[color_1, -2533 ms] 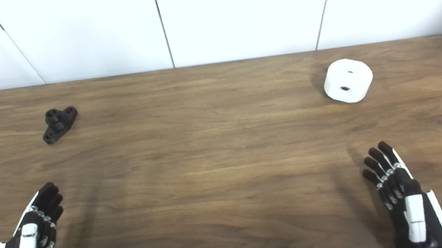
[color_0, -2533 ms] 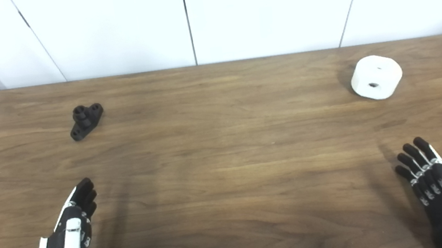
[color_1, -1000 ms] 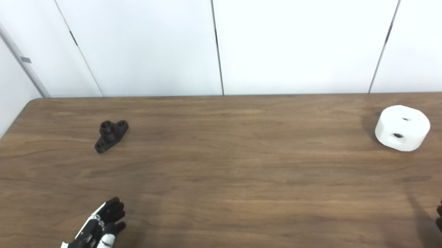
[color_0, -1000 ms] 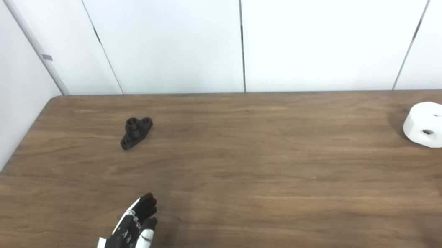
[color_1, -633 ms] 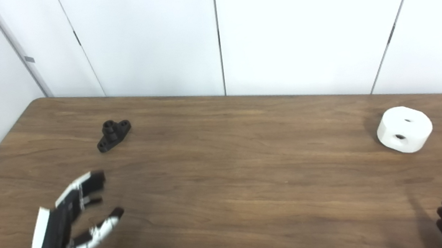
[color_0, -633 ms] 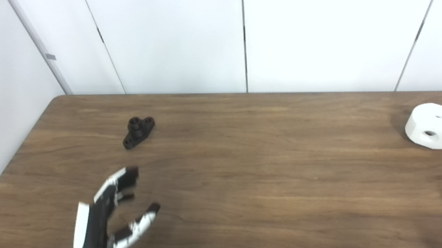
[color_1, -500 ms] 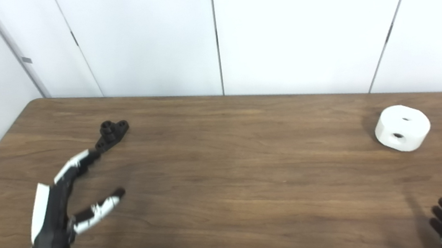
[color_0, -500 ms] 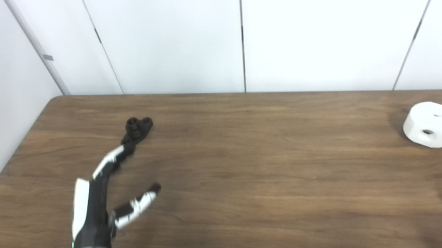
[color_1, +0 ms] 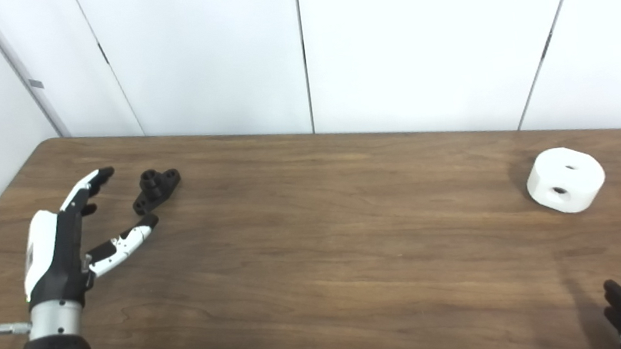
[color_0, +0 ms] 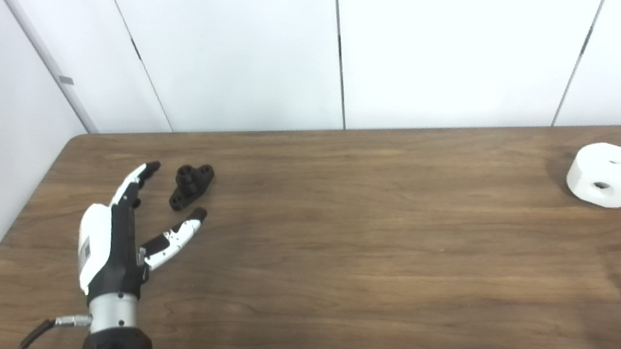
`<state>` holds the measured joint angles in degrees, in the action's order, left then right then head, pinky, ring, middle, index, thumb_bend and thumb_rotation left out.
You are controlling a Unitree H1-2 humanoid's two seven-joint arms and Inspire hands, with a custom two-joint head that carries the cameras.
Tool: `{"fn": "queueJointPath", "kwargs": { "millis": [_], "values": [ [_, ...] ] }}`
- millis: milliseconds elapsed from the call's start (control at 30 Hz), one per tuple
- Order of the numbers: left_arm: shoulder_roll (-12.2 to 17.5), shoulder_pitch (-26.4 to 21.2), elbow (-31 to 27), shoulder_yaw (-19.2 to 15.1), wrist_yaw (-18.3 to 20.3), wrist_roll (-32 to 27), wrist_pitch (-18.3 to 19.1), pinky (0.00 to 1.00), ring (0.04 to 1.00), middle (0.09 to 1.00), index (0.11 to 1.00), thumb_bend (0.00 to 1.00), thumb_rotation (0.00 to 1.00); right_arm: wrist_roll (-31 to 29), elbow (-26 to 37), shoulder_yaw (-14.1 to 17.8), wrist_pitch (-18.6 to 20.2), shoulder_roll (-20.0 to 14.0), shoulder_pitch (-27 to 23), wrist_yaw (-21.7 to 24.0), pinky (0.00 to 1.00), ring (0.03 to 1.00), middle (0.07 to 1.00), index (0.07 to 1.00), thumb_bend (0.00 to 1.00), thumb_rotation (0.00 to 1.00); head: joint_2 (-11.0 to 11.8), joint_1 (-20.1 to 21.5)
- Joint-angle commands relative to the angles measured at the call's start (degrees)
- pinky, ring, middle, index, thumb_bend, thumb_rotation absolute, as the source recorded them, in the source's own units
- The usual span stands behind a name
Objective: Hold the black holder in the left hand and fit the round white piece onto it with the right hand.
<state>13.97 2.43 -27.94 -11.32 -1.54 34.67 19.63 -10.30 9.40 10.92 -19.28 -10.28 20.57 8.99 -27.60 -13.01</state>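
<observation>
The holder [color_0: 191, 185] lies just beside the left hand [color_0: 116, 234], between its spread fingers and thumb, untouched.

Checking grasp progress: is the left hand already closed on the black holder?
No, the left hand is open beside the black holder, not touching it.

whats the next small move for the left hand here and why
Probably ease the left robot hand a little further forward and close it on the black holder. The hand is open, fingers and thumb spread, and the holder lies on the table just past the thumb tip, not yet touched. The round white piece sits far right, ungrasped.
</observation>
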Motion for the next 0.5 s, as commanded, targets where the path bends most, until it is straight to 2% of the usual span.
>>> {"fn": "queueJointPath", "kwargs": {
  "millis": [0,67,133,467],
  "values": [
    [2.7,-2.3,0.7,0.4,-0.8,4.3,-0.1,0.82,0.908,0.898,0.847,0.79,0.33,0.3,-2.0,-0.2,1.1,0.1,0.4,-0.7,0.93,0.944,0.929,0.956,0.60,1.00,-0.1,0.0],
    [4.3,-3.8,2.5,1.2,-1.0,7.2,-0.1,0.95,0.953,0.921,0.852,0.80,0.37,0.5,-1.8,-0.2,1.4,0.2,0.5,-0.9,0.93,0.939,0.924,0.952,0.60,1.00,-0.1,0.0],
    [5.5,-5.1,4.3,1.6,-1.5,9.2,-0.2,0.99,0.971,0.930,0.847,0.82,0.38,0.4,-1.7,-0.2,1.5,0.2,0.5,-0.9,0.92,0.937,0.924,0.952,0.60,1.00,-0.1,0.0],
    [9.1,-9.8,12.2,4.2,0.0,15.5,2.5,1.00,0.965,0.939,0.846,0.85,0.49,-0.2,-0.5,-0.4,2.7,0.1,0.9,-0.9,0.94,0.944,0.929,0.953,0.60,1.00,-0.5,-0.1]
  ]
}}
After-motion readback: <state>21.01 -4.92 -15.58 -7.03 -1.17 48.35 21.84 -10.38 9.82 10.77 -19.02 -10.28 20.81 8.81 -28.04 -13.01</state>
